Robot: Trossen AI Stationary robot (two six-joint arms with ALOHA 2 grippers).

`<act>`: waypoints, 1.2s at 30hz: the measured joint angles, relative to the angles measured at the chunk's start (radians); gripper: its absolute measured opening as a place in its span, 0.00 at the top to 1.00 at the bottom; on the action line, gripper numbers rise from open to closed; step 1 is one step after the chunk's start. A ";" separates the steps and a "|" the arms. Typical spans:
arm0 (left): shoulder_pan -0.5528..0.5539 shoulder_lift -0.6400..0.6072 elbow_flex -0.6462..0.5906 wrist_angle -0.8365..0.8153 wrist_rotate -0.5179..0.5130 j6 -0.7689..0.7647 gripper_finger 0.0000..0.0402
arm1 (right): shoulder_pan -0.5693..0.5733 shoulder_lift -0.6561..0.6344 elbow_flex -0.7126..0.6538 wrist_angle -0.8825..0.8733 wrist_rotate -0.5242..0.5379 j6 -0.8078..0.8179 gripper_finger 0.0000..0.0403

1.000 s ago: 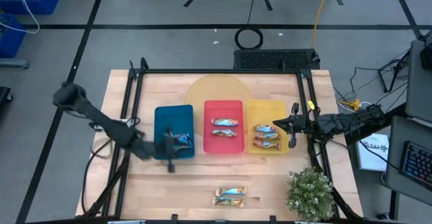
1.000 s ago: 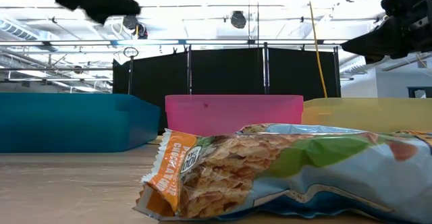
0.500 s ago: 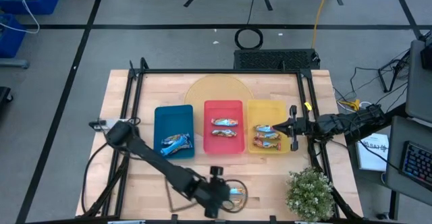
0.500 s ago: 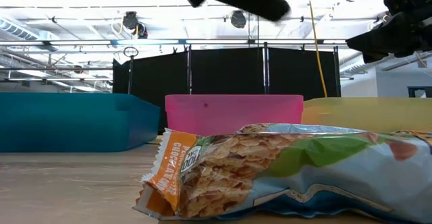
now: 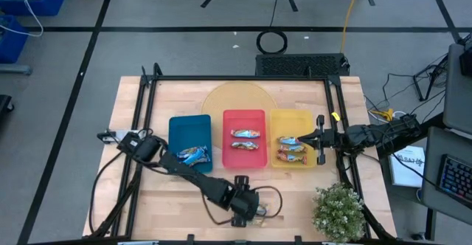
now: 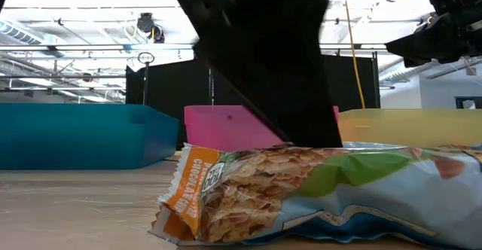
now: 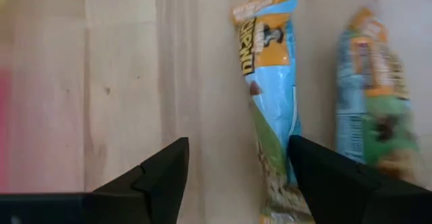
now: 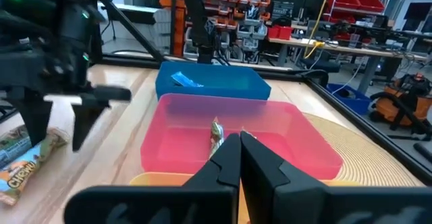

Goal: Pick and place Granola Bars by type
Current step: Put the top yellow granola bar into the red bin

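- High view: the left tool sits low over the near edge of the table, directly above the two loose granola bars. Blue tray holds a small pile of blue-wrapped bars; red tray holds two bars; yellow tray holds three bars. The right tool waits at the yellow tray's outer edge.
- Low view: a tan-and-light-blue bar lies flat on the table in the foreground, the dark left arm descending just behind it; the three trays stand beyond.
- Left wrist view: the left tool's fingers are spread apart, one on bare wood, the other against the nearer of two tan-and-light-blue bars lying side by side; nothing is clamped.
- Right wrist view: the right tool's fingers are pressed together, empty, above the yellow tray, facing the red tray.
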 joint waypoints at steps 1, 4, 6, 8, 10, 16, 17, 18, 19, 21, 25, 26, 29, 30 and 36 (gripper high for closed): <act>0.008 0.000 -0.009 0.007 0.016 -0.005 0.35 | 0.000 0.000 0.000 0.001 0.001 -0.002 1.00; 0.029 -0.001 -0.040 0.041 0.081 -0.029 0.36 | 0.000 0.001 0.000 0.003 0.001 -0.003 1.00; 0.039 -0.001 -0.073 0.078 0.094 -0.041 0.37 | 0.000 0.001 0.000 0.004 0.001 -0.007 1.00; 0.046 -0.006 -0.096 0.093 0.094 -0.044 0.39 | 0.000 0.001 0.000 0.005 0.001 -0.014 1.00; 0.049 -0.008 -0.114 0.096 0.090 -0.042 0.42 | 0.000 0.001 0.000 0.005 0.001 -0.016 1.00; 0.051 -0.010 -0.121 0.085 0.085 0.026 0.63 | 0.000 0.001 0.000 0.006 0.001 -0.014 1.00; 0.050 -0.015 -0.120 0.081 0.086 0.049 0.69 | 0.000 0.001 0.000 0.006 0.001 -0.016 1.00; 0.049 -0.020 -0.119 0.080 0.085 0.073 0.74 | 0.000 0.001 0.000 0.007 0.001 -0.019 1.00; 0.049 -0.026 -0.116 0.074 0.079 0.092 0.79 | 0.000 0.001 0.000 0.007 0.001 -0.020 1.00; 0.049 -0.054 -0.112 0.039 0.042 0.130 0.88 | 0.000 0.001 0.000 0.007 0.001 -0.021 1.00; 0.050 -0.174 -0.103 -0.008 -0.064 0.196 0.94 | 0.000 0.001 0.000 0.008 0.002 -0.021 1.00; 0.051 -0.209 -0.102 -0.023 -0.102 0.211 0.94 | 0.000 0.001 0.000 0.008 0.002 -0.021 1.00; 0.055 -0.300 -0.102 -0.053 -0.196 0.277 0.87 | 0.000 0.002 0.000 0.008 0.002 -0.021 1.00; 0.059 -0.329 -0.102 -0.070 -0.230 0.302 0.85 | 0.000 0.002 0.000 0.008 0.002 -0.021 1.00; 0.182 -0.454 -0.141 -0.175 -0.275 0.340 0.86 | 0.000 0.003 0.000 0.012 0.002 -0.021 1.00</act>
